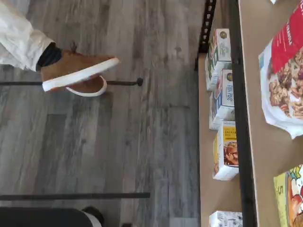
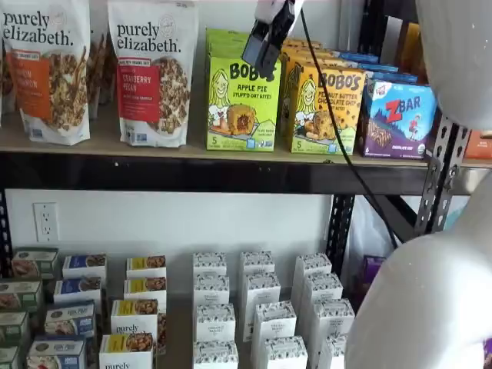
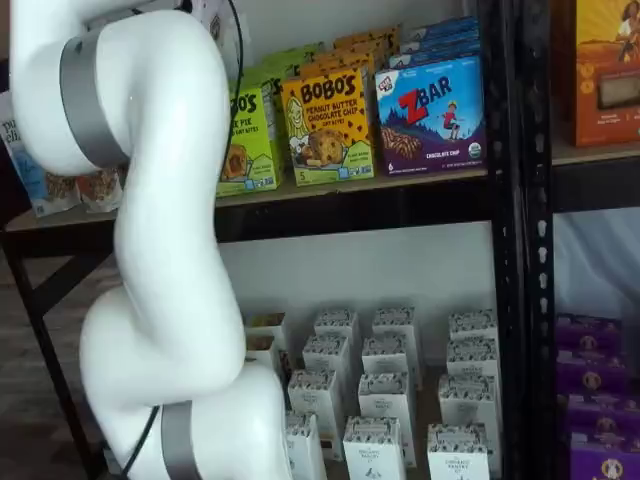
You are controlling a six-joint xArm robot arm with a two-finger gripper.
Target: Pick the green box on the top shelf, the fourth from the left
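Glossy granola pouches point(image 2: 151, 73) stand at the left of the tan wood-look top shelf point(image 2: 115, 142). Beside them the green box point(image 2: 241, 96), matte cardboard, stands upright, printed face forward, yellow box point(image 2: 327, 108) to its right. The gripper point(image 2: 261, 46) hangs before its upper right corner; black fingers side-on, their spread unreadable, holding nothing.

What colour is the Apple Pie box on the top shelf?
Lime green box, best in a shelf view.
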